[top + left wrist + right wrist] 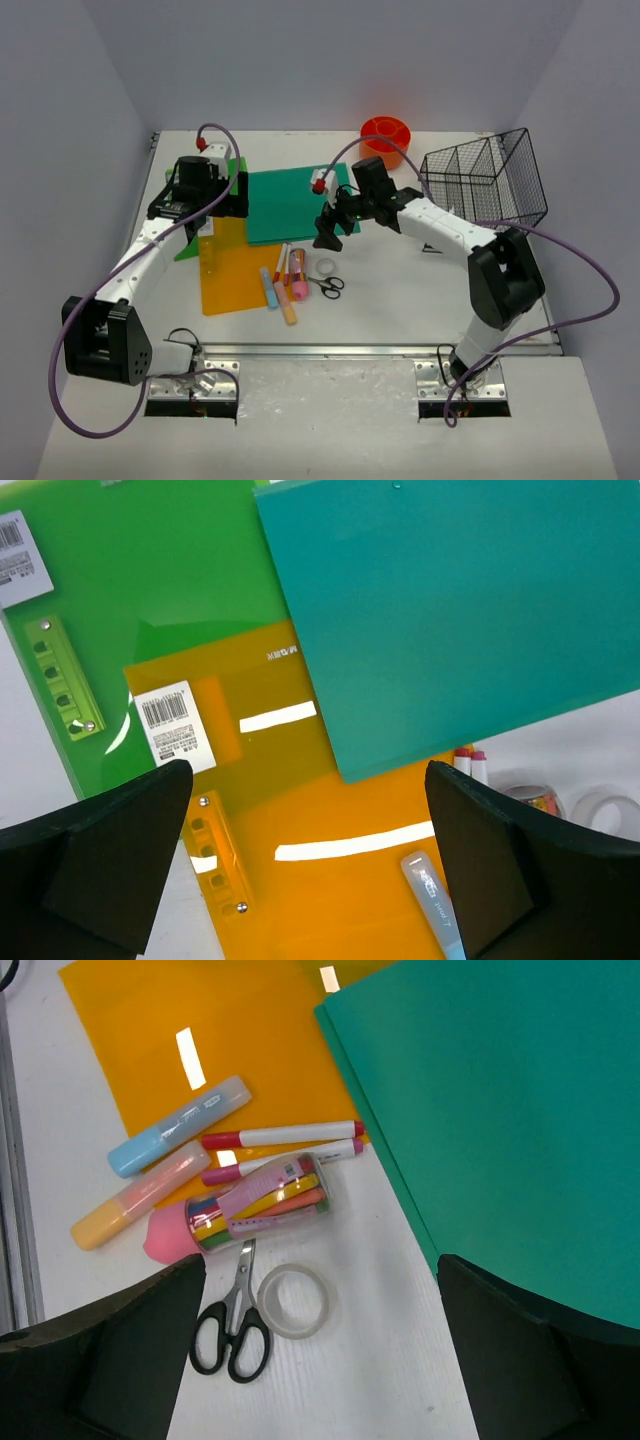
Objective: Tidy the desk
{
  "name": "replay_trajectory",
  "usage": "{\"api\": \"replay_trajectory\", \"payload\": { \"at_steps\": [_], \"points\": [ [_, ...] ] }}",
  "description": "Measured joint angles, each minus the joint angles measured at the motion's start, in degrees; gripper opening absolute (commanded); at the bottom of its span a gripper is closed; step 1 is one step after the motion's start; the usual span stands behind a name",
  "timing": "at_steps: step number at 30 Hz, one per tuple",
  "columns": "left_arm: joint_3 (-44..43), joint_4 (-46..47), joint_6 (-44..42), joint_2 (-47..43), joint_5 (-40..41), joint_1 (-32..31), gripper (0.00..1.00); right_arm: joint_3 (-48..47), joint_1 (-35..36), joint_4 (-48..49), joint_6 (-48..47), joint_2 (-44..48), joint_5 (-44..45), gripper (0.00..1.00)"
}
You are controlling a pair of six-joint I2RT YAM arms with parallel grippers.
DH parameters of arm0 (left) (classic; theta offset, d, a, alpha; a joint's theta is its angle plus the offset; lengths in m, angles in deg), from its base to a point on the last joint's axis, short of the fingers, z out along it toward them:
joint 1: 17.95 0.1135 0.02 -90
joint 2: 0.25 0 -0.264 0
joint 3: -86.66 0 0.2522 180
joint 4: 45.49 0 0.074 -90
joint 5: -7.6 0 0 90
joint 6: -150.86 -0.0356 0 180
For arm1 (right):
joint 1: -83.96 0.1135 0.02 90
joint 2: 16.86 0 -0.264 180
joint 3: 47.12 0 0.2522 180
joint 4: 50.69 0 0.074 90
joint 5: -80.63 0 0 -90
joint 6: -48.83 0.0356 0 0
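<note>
On the white desk (400, 295) lie a teal folder (295, 205), an orange folder (235, 270) and a green folder (150, 580), overlapping. Beside them lie a blue highlighter (180, 1125), an orange highlighter (140, 1195), two markers (285, 1137), a clear tube of coloured pens (255, 1205), black scissors (232, 1320) and a roll of clear tape (293, 1301). My left gripper (225, 200) is open and empty above the orange folder (300, 820). My right gripper (328, 232) is open and empty above the bare desk beside the tape, at the teal folder's (500, 1110) edge.
A black wire basket (485, 180) stands at the back right. An orange round container (386, 137) stands at the back, left of it. A metal rail (330, 350) runs along the desk's front edge. Lavender walls close in the sides and back.
</note>
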Motion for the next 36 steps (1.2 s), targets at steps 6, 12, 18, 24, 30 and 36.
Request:
{"api": "replay_trajectory", "payload": {
  "at_steps": [6,12,18,24,30,36],
  "points": [
    [-0.7,-6.1,-0.7,0.1,-4.9,0.1,1.0,0.6,0.0,-4.3,-18.6,2.7,-6.4,0.99],
    [-7.6,-15.6,-2.8,2.6,-16.0,3.9,1.0,0.3,0.5,-14.4,-49.0,3.8,-12.3,0.87],
    [-9.4,-21.7,-3.7,3.7,-28.2,12.5,1.0,1.3,6.5,-19.0,-76.1,3.4,-8.8,0.77],
    [-0.6,-21.2,-3.0,-1.7,-32.2,14.0,1.0,1.8,13.7,-18.8,-90.2,-2.3,0.5,0.69],
    [3.5,-19.9,-2.2,-9.4,-32.7,14.4,1.0,2.0,16.8,-18.8,-95.1,-4.2,8.1,0.67],
    [3.5,-18.9,-2.0,-11.8,-33.5,17.2,1.0,3.9,18.1,-18.9,-95.3,-4.2,12.9,0.66]
  ]
}}
